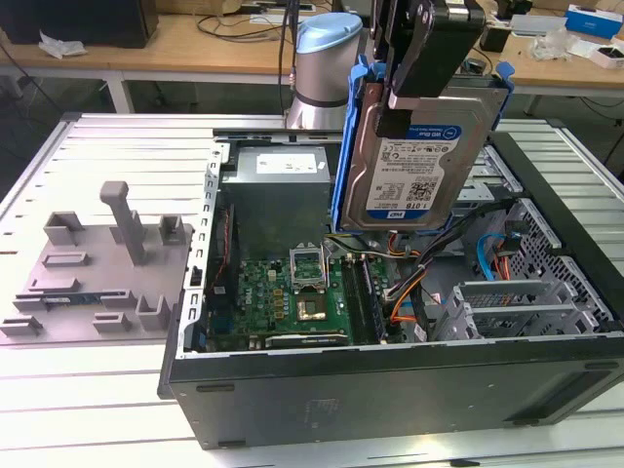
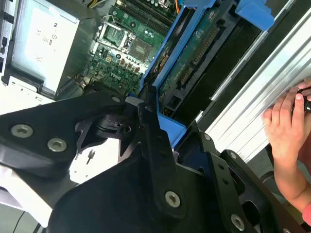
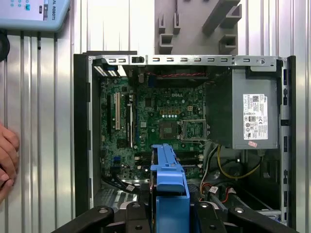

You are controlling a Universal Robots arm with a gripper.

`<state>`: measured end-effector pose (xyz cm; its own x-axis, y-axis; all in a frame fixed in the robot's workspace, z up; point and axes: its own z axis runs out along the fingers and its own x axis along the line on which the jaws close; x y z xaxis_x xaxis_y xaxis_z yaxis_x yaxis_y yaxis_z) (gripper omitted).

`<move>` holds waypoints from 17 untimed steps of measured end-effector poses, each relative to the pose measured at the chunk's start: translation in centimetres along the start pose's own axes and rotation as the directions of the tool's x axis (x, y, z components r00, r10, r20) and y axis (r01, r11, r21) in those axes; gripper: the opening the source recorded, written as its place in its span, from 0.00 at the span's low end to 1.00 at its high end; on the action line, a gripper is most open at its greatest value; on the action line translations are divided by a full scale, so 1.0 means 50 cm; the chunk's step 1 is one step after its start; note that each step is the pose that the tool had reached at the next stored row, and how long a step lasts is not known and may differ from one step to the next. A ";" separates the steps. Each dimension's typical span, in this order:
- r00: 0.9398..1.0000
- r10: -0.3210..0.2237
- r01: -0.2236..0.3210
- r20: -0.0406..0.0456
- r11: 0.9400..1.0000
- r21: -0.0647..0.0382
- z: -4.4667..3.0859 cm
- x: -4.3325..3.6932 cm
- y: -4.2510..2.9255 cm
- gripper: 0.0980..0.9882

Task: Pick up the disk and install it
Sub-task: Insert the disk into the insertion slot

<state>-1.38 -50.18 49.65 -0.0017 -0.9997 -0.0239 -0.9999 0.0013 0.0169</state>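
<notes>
disk (image 1: 414, 166): 1 | gripper (image 1: 419, 93): 1 | computer case (image 1: 390, 390): 1 | motherboard (image 1: 283, 288): 1 | power supply (image 1: 278, 190): 1 | grey fixture (image 1: 88, 283): 1

An open case (image 1: 390, 390) lies on a ribbed metal table (image 1: 88, 419). Inside, a green motherboard (image 1: 292, 292) sits beside a grey power supply (image 1: 278, 190). A grey fixture (image 1: 97, 263) stands at the exterior view's left; a wooden bench (image 1: 195, 44) behind carries what may be boxes (image 1: 593, 19).

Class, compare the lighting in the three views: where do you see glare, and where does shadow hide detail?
Exterior view: even light on the disk, shade deep inside the computer case. Second wrist view: the power supply is washed out white. First wrist view: striped glare on the ribbed table, the case's interior dimmer.
</notes>
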 end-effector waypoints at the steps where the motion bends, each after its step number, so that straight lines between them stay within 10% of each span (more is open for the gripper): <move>1: 1.000 0.000 0.000 0.000 1.000 0.000 0.001 0.000 0.000 0.30; 17: 1.000 0.000 0.000 0.005 1.000 0.012 0.006 0.001 0.000 0.30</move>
<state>-1.39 -50.24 49.35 -0.0014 -0.9996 -0.0293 -1.0000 0.0013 0.0044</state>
